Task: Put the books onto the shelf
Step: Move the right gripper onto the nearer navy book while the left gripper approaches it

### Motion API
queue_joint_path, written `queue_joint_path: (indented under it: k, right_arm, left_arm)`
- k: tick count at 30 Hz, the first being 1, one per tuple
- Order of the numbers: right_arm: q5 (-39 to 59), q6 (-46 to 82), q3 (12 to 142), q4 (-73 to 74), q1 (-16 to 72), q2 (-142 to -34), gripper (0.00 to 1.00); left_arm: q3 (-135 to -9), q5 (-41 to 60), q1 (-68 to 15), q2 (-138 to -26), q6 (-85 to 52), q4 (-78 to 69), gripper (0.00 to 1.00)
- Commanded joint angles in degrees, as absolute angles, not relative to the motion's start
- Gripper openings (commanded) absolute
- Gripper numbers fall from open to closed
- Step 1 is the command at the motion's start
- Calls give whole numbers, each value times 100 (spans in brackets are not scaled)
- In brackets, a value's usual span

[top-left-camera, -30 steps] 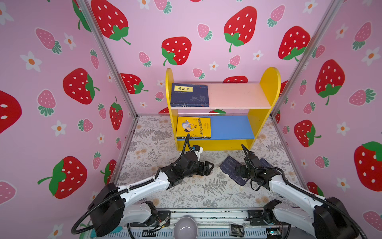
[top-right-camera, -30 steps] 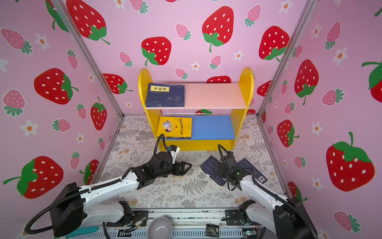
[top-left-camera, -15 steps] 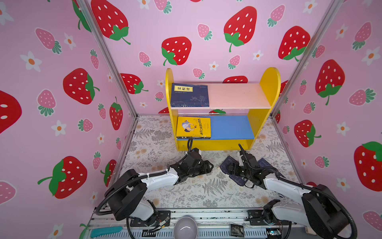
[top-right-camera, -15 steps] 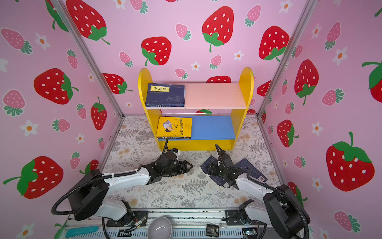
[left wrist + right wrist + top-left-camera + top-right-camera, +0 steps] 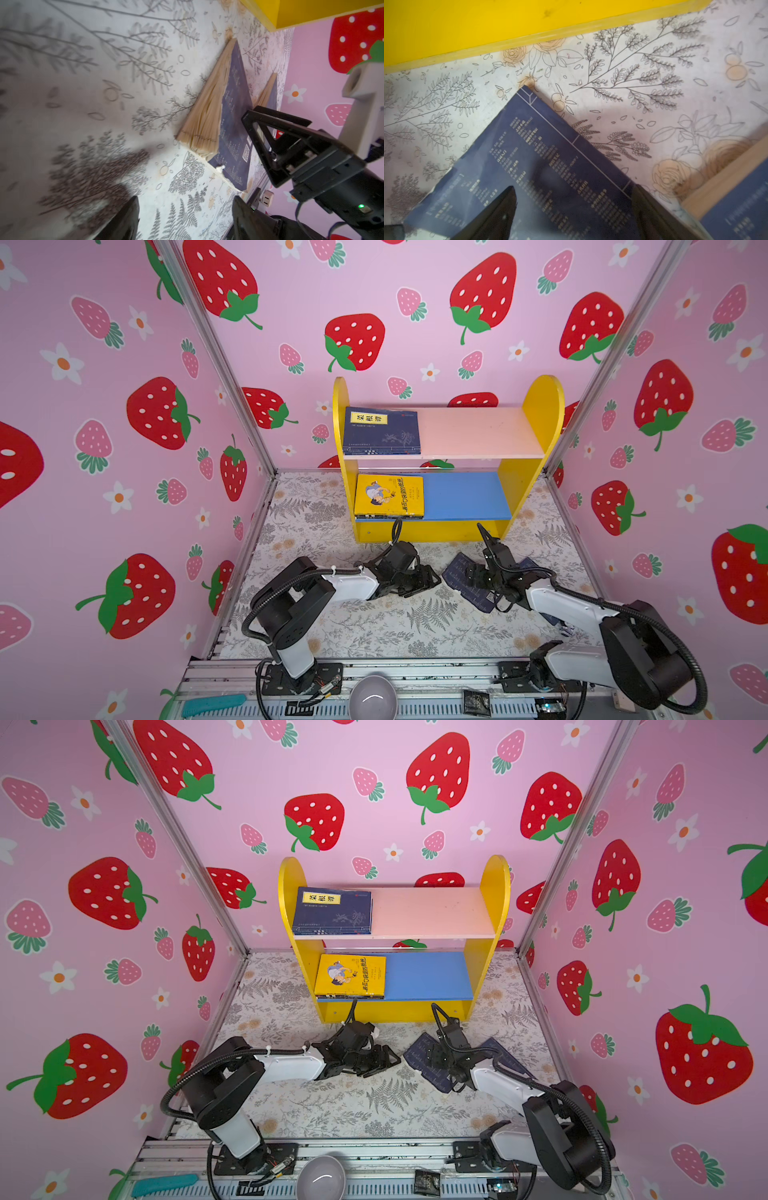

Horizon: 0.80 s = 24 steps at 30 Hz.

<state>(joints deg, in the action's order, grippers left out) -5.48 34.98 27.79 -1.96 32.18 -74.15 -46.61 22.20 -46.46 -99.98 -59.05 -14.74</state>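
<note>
Shelf (image 5: pixel 536 423): one navy book (image 5: pixel 380 431) flat on its pink upper board, one yellow book (image 5: pixel 388 495) on its blue lower board. A further navy volume (image 5: pixel 457 578) lies on the table (image 5: pixel 374 626) before the shelf; the right gripper (image 5: pixel 574 191) hovers over it, jaws apart. Left gripper (image 5: pixel 185 201) low before the shelf's middle, jaws apart, empty.

Navy book (image 5: pixel 380 430) flat on shelf (image 5: pixel 544 406) top, yellow book (image 5: pixel 388 495) below, two navy books (image 5: pixel 457 577) flat in front

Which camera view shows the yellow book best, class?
The top views: in both, the yellow book lies flat, whole cover visible, on the blue lower board of the shelf. The wrist views catch only yellow shelf wood, never the book.
</note>
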Motion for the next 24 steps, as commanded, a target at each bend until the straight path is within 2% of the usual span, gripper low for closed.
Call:
queue_joint_path:
  k: [1, 5, 12, 16, 24]
  right_arm:
    - [467, 3381, 2578, -211, 3206, -7741, 86]
    - [1328, 3609, 2272, 275, 3290, -7925, 79]
    - [1313, 3882, 2022, 466, 3489, -7864, 77]
    - [1200, 3927, 1945, 441, 3493, -7790, 77]
    - [1147, 3974, 1912, 420, 3495, -7596, 77]
  left_arm:
    - [-4965, 2632, -4676, -10322, -6152, -1862, 71]
    - [-5046, 2522, -4687, -10554, -6409, -2219, 69]
    - [-4996, 2205, -4754, -10805, -6918, -3009, 64]
    - [-5055, 2220, -4856, -11059, -7221, -3695, 52]
    - [-4998, 1945, -4911, -10767, -7077, -3810, 51]
